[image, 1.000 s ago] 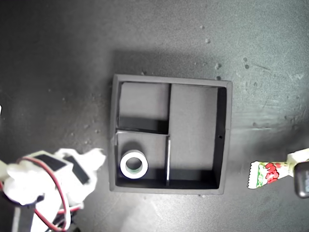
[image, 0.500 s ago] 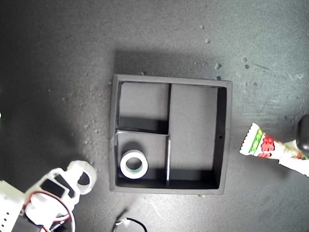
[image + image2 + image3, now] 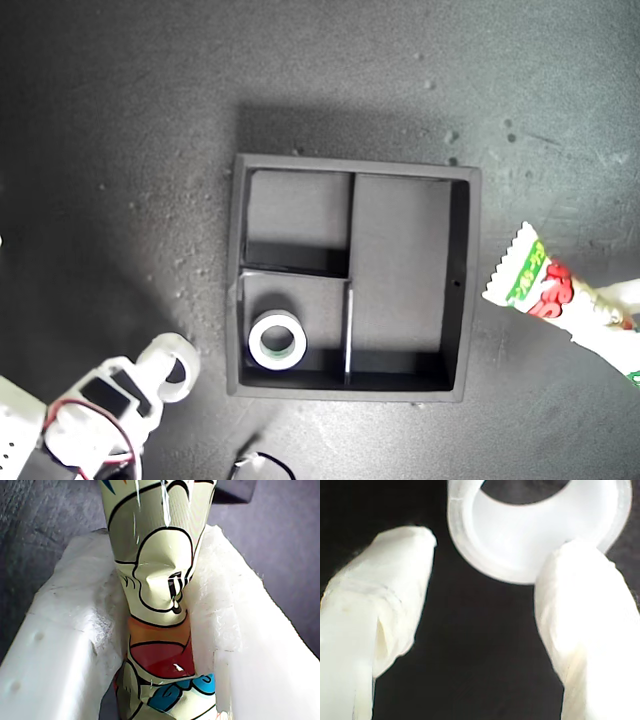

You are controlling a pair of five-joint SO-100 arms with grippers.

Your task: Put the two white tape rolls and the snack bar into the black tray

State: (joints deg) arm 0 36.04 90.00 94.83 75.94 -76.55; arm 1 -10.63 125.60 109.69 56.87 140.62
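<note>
My first tool (image 3: pixel 160 630) clamped on long cartoon-printed snack bar (image 3: pixel 545 295) beside square black tray (image 3: pixel 462 290), my second tool (image 3: pixel 485 625) spread apart at small white tape ring (image 3: pixel 535 525), second white tape ring (image 3: pixel 277 341) inside tray

Overhead light washes the white tape roll (image 3: pixel 535 525) out and blurs it; dim corners vignette the exterior view.

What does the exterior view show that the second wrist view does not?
Only the exterior view shows the black tray, a tape roll in one of its small sections, and the snack bar outside it, at that view's right. Only the second wrist view shows my second gripper with its jaws apart. Both show the second tape roll on the dark surface.
</note>
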